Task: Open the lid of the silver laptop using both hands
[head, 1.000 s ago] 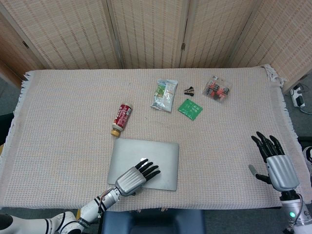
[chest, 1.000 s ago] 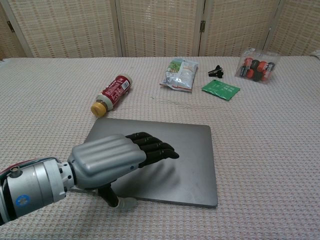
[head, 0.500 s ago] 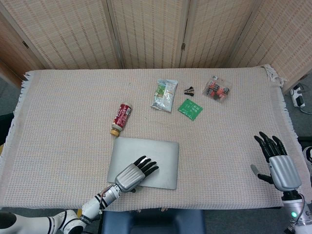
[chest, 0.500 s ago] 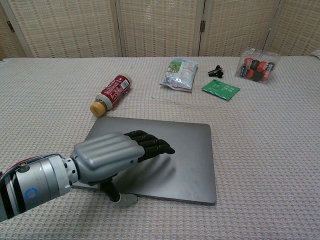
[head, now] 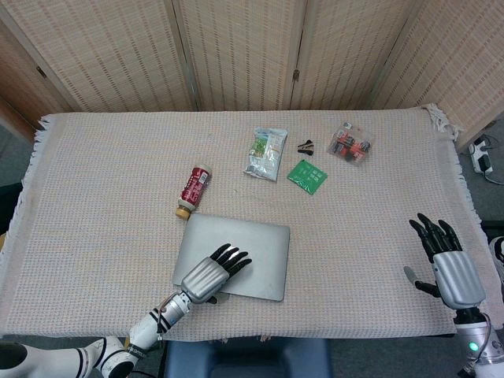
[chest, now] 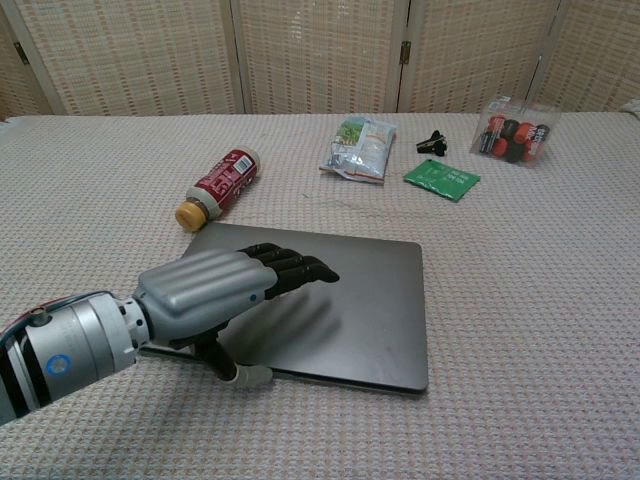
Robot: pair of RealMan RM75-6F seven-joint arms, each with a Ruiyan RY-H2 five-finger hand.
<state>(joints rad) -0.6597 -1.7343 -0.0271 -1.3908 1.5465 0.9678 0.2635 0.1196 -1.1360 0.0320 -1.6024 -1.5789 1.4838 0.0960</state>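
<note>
Shifted since earlier: silver laptop (chest: pixel 340 300) and red bottle (chest: pixel 215 187), farther up the bench (head: pixel 102 197).
Left hand (chest: pixel 215 290) rests flat on the lid, grasping nothing; right hand (head: pixel 445 264) released, fingers spread.

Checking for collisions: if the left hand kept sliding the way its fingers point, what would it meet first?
Probably nothing soon: the left hand points across the bare lid of the silver laptop, toward its far right corner; depth is unclear.

A cloth-covered table (head: pixel 94 197) carries laptop (head: pixel 244 240), bottle (head: pixel 191 189), packets (head: pixel 265 153).
</note>
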